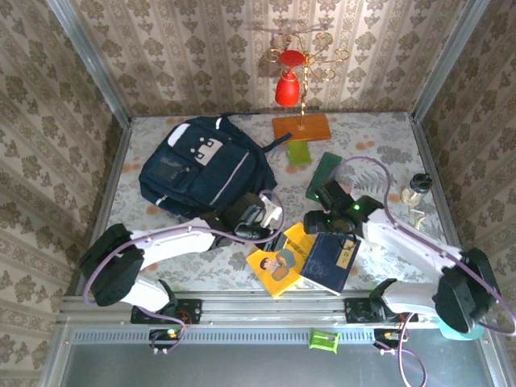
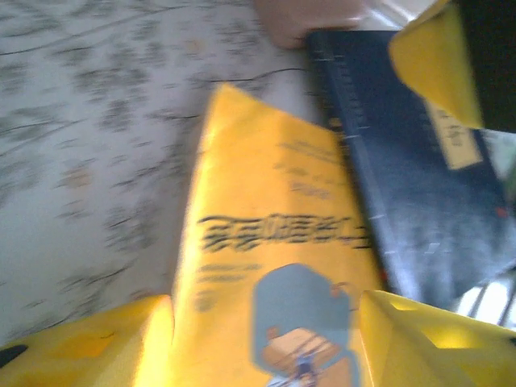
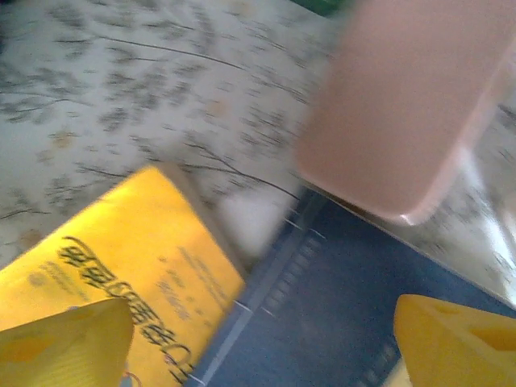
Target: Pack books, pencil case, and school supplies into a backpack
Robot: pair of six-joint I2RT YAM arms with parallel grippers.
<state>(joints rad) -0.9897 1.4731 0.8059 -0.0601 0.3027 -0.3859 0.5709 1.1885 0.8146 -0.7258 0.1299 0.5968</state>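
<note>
The navy backpack (image 1: pixel 201 165) lies zipped at the back left. A yellow book (image 1: pixel 282 262) (image 2: pixel 274 242) (image 3: pixel 121 250) and a navy book (image 1: pixel 330 254) (image 2: pixel 419 185) (image 3: pixel 339 298) lie side by side at the table's front. My left gripper (image 1: pixel 270 228) (image 2: pixel 258 355) hangs open just over the yellow book's cover. My right gripper (image 1: pixel 317 228) (image 3: pixel 262 347) is open above the seam between the two books. A pink piece (image 3: pixel 403 105) (image 2: pixel 310 20) rests just beyond the navy book. Light green (image 1: pixel 299 151) and dark green (image 1: pixel 326 173) pieces lie farther back. The pencil case is the pink piece.
An orange slab (image 1: pixel 301 126) with a gold stem and red bell stands at the back centre. A small jar (image 1: pixel 417 187) sits near the right wall. Patterned walls close in the table on three sides.
</note>
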